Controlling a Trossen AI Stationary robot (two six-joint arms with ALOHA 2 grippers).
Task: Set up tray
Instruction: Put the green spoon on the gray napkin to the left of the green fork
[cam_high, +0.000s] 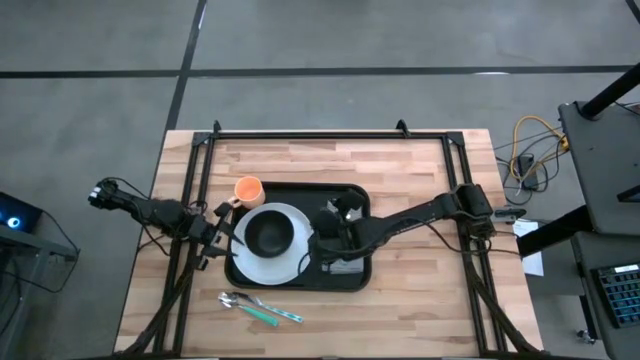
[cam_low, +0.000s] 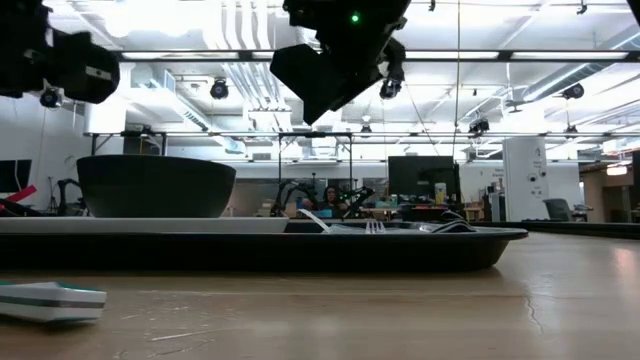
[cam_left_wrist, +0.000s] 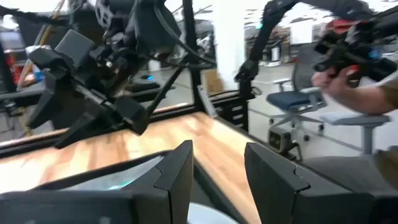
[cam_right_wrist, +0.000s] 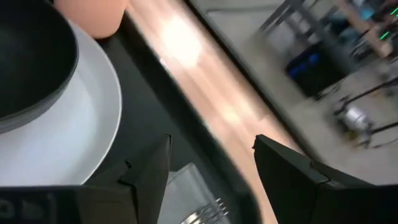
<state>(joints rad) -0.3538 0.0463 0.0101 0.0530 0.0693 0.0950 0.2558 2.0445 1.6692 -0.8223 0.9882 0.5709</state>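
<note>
The black tray (cam_high: 340, 195) lies in the middle of the table. On its left half sits a white plate (cam_high: 285, 262) with a black bowl (cam_high: 268, 232) standing on it. An orange cup (cam_high: 248, 190) stands at the tray's far left corner. A fork (cam_low: 370, 226) lies on a grey napkin (cam_right_wrist: 184, 184) on the tray's right half. My right gripper (cam_right_wrist: 211, 146) hovers open above the tray, to the right of the bowl, touching nothing. My left gripper (cam_left_wrist: 217, 152) is open and level at the tray's left edge (cam_high: 228, 255), holding nothing.
A spoon (cam_high: 235, 299) and a teal-handled utensil (cam_high: 265, 316) lie on the wood near the table's front edge. Black frame rails (cam_high: 300, 134) run along the far and side edges. A person's hand (cam_left_wrist: 348, 87) shows in the room beyond the table.
</note>
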